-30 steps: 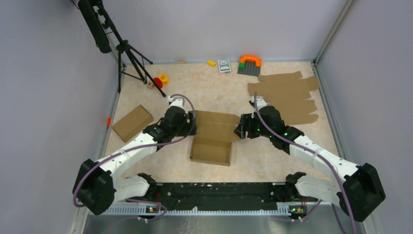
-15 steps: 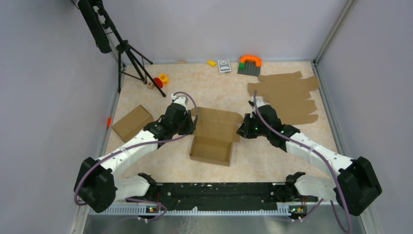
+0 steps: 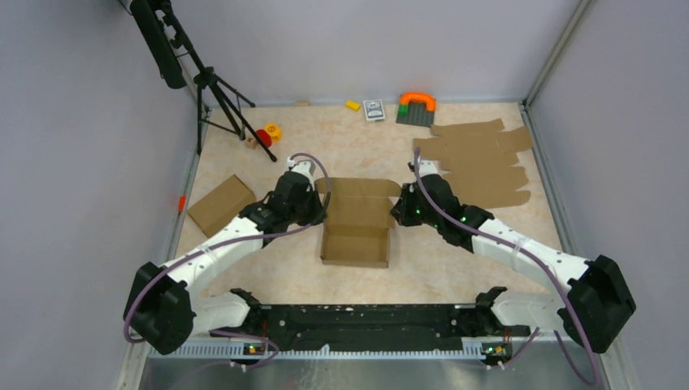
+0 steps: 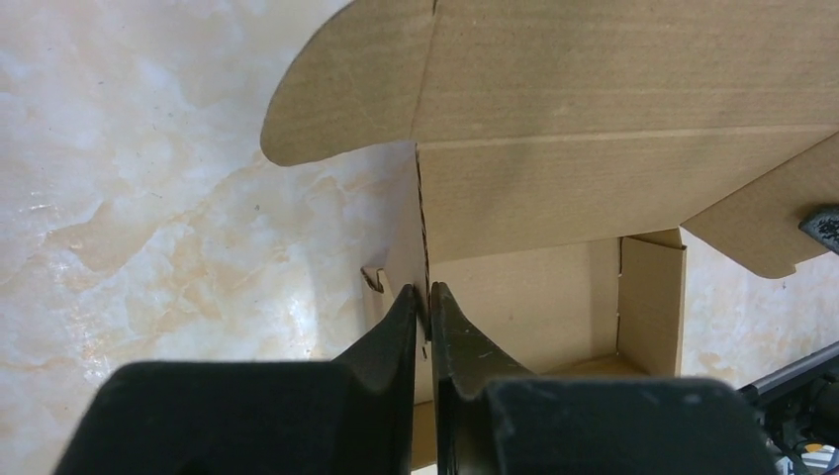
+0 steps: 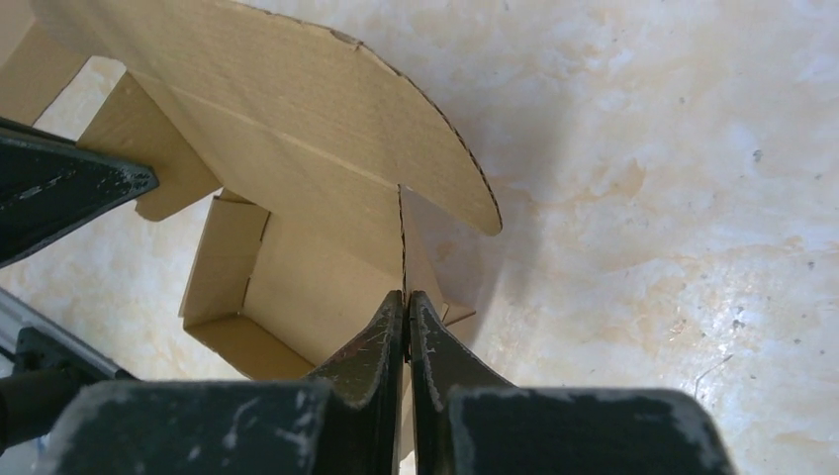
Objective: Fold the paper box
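Note:
The paper box (image 3: 355, 244) stands half-formed in the middle of the table, a shallow brown tray with its lid panel raised at the back. My left gripper (image 3: 324, 205) is shut on the lid panel's left side flap, whose thin cardboard edge sits pinched between the fingertips (image 4: 426, 305). On the other side, my right gripper (image 3: 396, 210) is shut on the lid panel's right side flap, just below the rounded lid flap (image 5: 297, 119). The left fingertip (image 5: 69, 183) shows at the left edge of the right wrist view.
A pile of flat cardboard sheets (image 3: 479, 158) lies at the back right. A folded brown box (image 3: 221, 205) rests at the left by a tripod (image 3: 219, 97). Small toys line the back wall: an orange arch (image 3: 416, 101), a card pack (image 3: 374, 110), a yellow block (image 3: 353, 105).
Both grippers have closed from open onto the lid panel's side flaps. The box has turned squarer to the table's edge and its lid panel has risen.

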